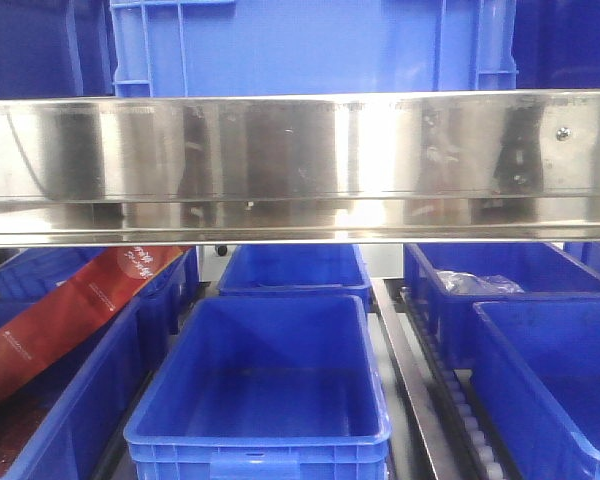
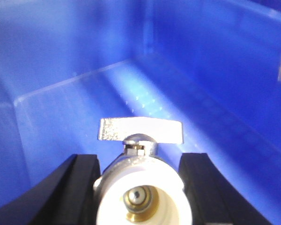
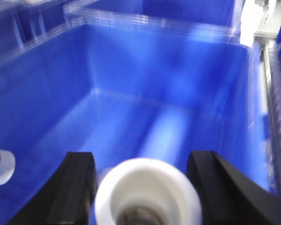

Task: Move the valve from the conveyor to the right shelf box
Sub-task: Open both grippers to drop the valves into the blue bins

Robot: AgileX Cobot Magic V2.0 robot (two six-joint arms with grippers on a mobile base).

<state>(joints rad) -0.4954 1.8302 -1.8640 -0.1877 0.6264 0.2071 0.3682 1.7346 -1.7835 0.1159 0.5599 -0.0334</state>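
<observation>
Left fingers [image 2: 82, 192] clamped on valve [image 2: 139, 180], its base cut off, right fingers [image 3: 77, 187] gripping blurred white-capped valve [image 3: 147, 187], over blue box [image 3: 47, 103].

A polished steel shelf rail [image 1: 300, 165] ran across the whole width, throwing back blurred reflections, and a blue crate [image 1: 310, 45] stood on the level above it. Below, the front middle box [image 1: 260, 438], blue and open-topped, showed a bare floor, with a second blue box [image 1: 292, 268] directly behind it. To the left, a red printed pouch [image 1: 75, 310] leaned diagonally over the left box [image 1: 80, 410]. A roller track [image 1: 460, 405] separated the middle boxes from two blue boxes on the right; the rear right box [image 1: 435, 310] held a crumpled clear bag [image 1: 475, 283], and the front right box [image 1: 520, 380] was cut off by the frame edge.
</observation>
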